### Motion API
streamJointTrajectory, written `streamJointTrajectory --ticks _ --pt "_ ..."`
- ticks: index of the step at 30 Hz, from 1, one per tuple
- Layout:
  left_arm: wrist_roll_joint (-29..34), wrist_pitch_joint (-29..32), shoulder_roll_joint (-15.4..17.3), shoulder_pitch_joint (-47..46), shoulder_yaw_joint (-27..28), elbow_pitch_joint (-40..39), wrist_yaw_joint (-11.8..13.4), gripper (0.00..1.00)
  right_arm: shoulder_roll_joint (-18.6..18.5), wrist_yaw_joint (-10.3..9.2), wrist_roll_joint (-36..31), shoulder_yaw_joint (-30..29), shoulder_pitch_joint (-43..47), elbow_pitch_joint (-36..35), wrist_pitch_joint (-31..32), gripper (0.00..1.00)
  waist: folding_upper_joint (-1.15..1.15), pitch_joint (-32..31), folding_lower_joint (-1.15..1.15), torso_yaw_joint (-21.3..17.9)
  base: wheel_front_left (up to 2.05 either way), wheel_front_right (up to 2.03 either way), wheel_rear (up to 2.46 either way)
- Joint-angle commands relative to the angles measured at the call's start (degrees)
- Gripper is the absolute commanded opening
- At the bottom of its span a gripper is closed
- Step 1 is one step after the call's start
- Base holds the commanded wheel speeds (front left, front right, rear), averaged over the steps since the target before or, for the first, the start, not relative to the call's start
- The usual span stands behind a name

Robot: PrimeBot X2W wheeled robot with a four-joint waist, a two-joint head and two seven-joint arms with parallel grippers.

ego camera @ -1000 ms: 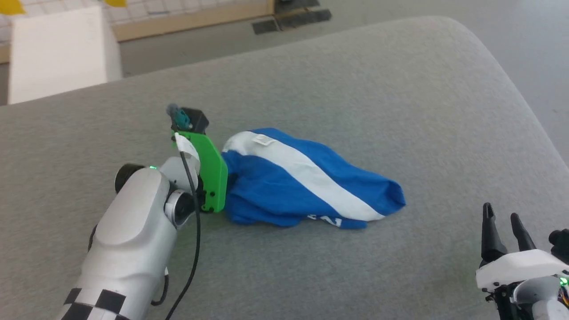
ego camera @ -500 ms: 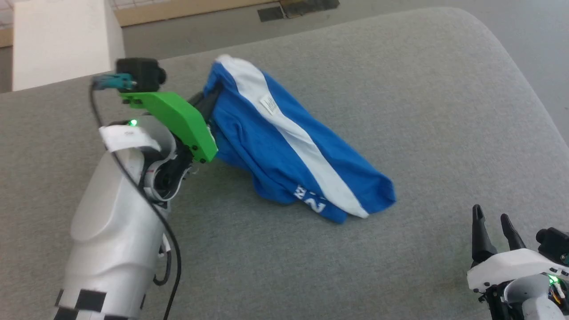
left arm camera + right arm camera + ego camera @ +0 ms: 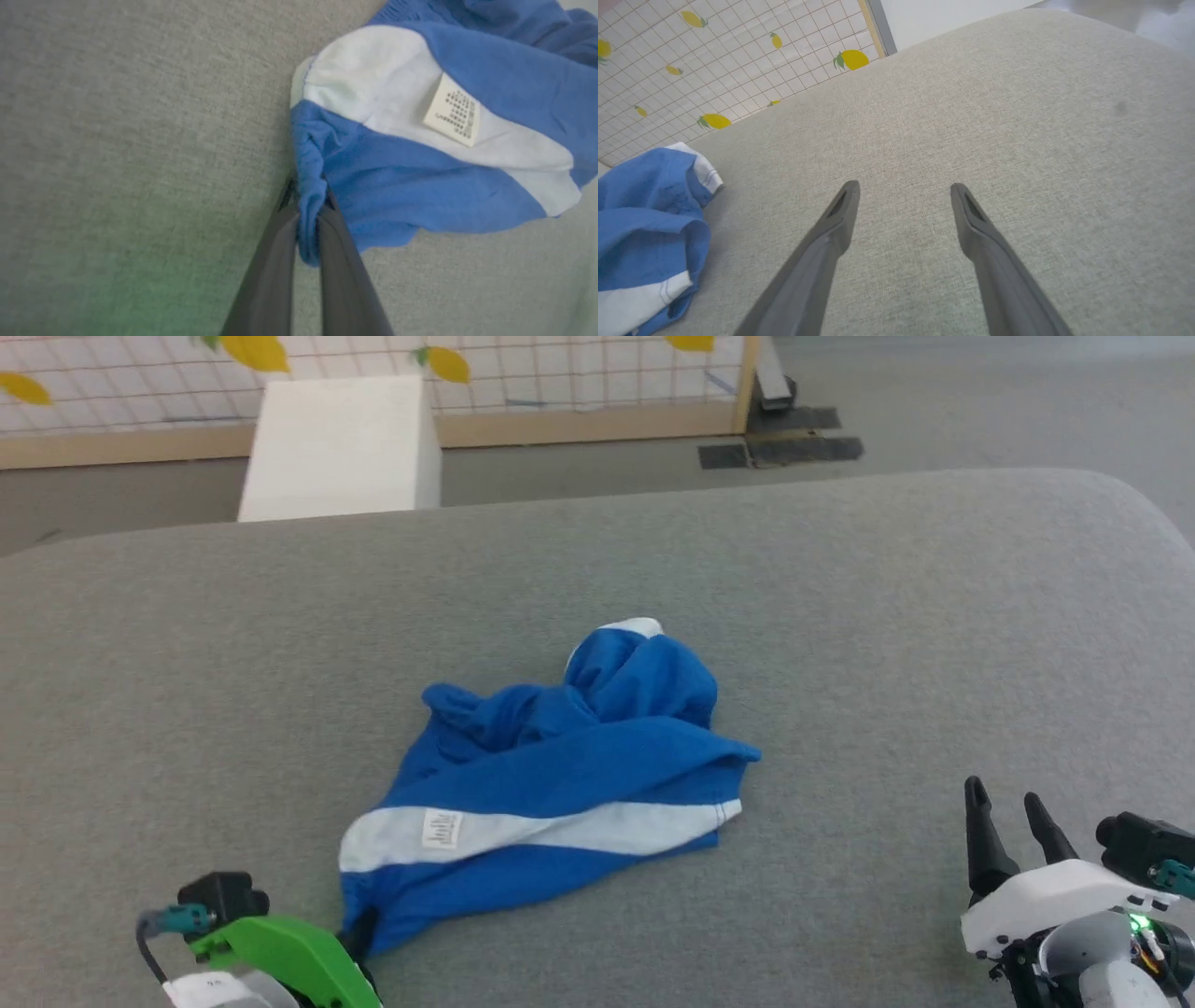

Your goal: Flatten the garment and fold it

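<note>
We see the garment [image 3: 551, 803] lying crumpled in the middle of the grey tabletop [image 3: 887, 616]. Its white stripe [image 3: 597, 828] and label [image 3: 442, 828] now face the near edge; half a second ago that end was lifted at the far left. Our left end effector [image 3: 308, 219] is clamped on a bunched blue edge of the garment and has drawn back to the lower left. Our right end effector [image 3: 903, 189] hangs with its fingers spread, well apart from the cloth, as before.
</note>
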Motion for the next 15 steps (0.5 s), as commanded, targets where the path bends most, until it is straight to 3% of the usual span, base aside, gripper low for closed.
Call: streamJointTrajectory --ticks 1,2,5,8,12,13,15 --pt "-1.1 0.6 -0.8 0.8 0.1 -0.7 0.3 0.0 0.0 -0.09 -0.1 0.1 0.2 0.1 0.2 1.0 0.0 -2.3 0.0 3.2 0.0 0.0 0.0" --pt "-2.0 0.4 -1.4 1.1 0.4 -1.4 0.1 1.0 0.0 -0.09 -0.2 0.2 0.2 0.0 0.3 1.0 0.0 -2.5 0.0 3.6 0.0 0.0 0.0" --pt "-3.6 -1.8 -2.2 -0.1 1.4 -3.9 -2.1 1.0 0.0 -0.09 -0.5 0.7 0.5 -0.6 0.7 1.0 0.0 -3.1 0.0 4.8 0.0 0.0 0.0" --pt "-2.0 -9.0 -1.6 -2.1 3.5 -6.7 -5.3 1.0 0.0 -0.09 -1.2 3.1 0.8 -2.2 2.4 1.0 0.0 -3.6 0.0 5.4 0.0 0.0 0.0" --pt "9.2 -23.1 2.1 -2.9 3.0 -7.9 -8.2 1.0 0.0 -0.09 -3.4 9.2 1.2 -4.9 8.8 1.0 0.0 -3.5 0.0 5.7 0.0 0.0 0.0" --pt "13.8 -27.0 3.9 -2.9 2.0 -7.9 -8.5 1.0 0.0 -0.09 -4.2 10.7 1.1 -5.7 10.7 1.0 0.0 -3.3 0.0 5.7 0.0 0.0 0.0" --pt "19.2 -32.3 4.3 -2.5 1.1 -6.3 -7.8 1.0 0.0 -0.09 -3.8 13.4 0.8 -6.8 14.7 1.0 0.0 -3.0 0.0 5.8 0.0 0.0 0.0"
